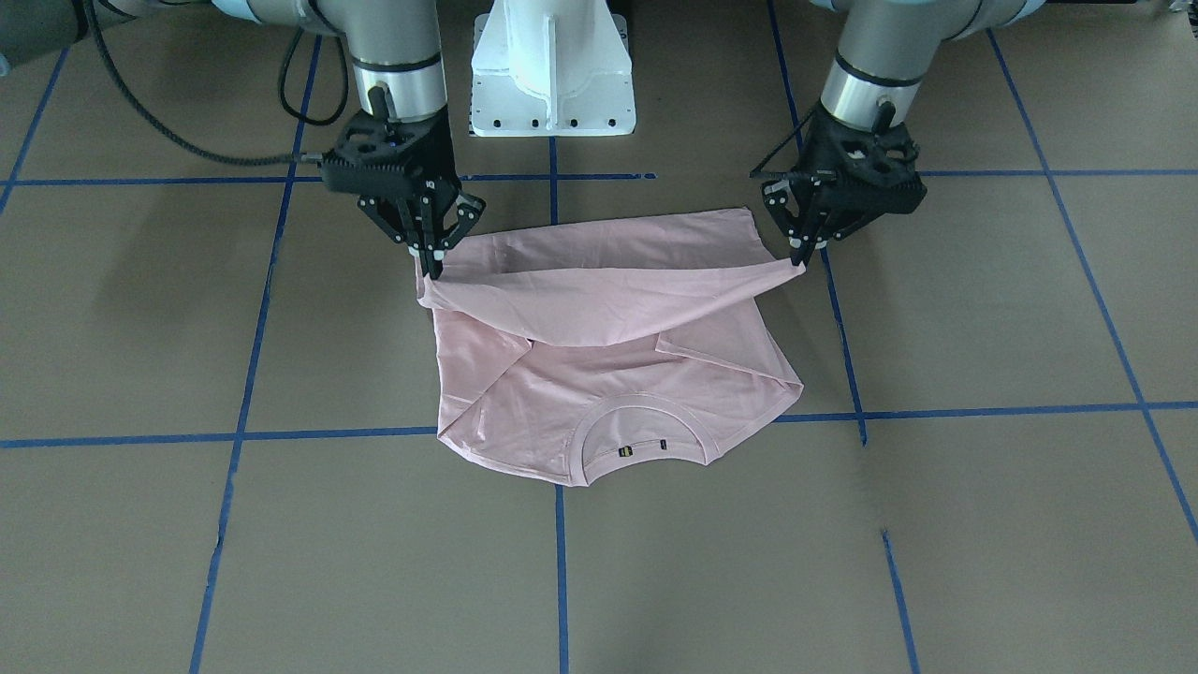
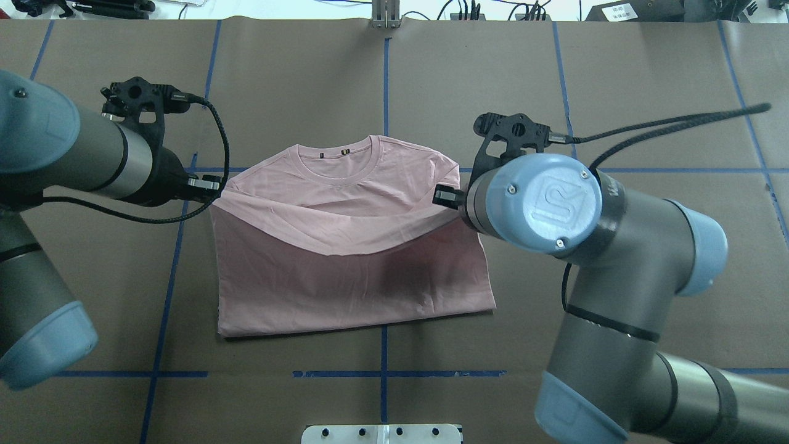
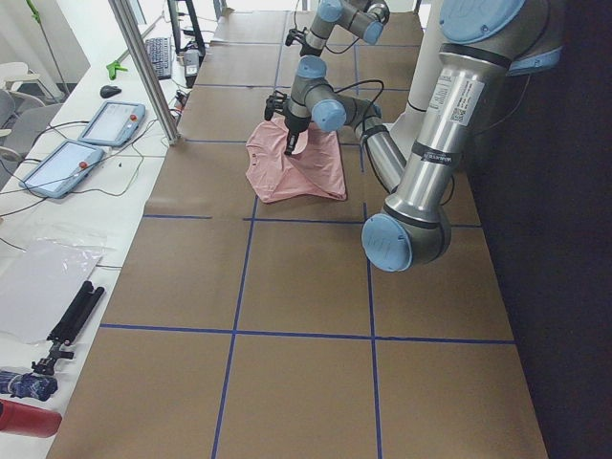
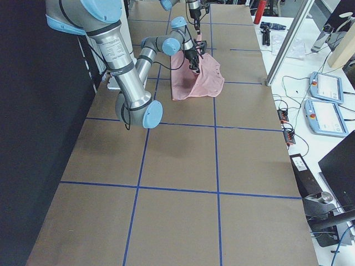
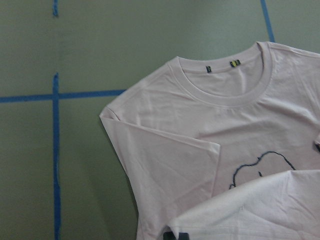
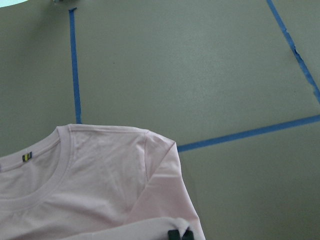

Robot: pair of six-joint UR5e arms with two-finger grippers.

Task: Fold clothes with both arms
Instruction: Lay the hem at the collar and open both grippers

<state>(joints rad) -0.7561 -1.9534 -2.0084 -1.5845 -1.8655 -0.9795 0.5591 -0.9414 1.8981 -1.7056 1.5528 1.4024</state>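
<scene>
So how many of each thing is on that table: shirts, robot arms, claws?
Pink T-shirt: 1
Robot arms: 2, left arm and right arm
Claws: 2, left claw and right claw, both pinching the T-shirt
Total: 5

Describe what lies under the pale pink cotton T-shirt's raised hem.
On the pink T-shirt, a folded-in sleeve and part of a black outline print show; the hem hides the rest.
</scene>
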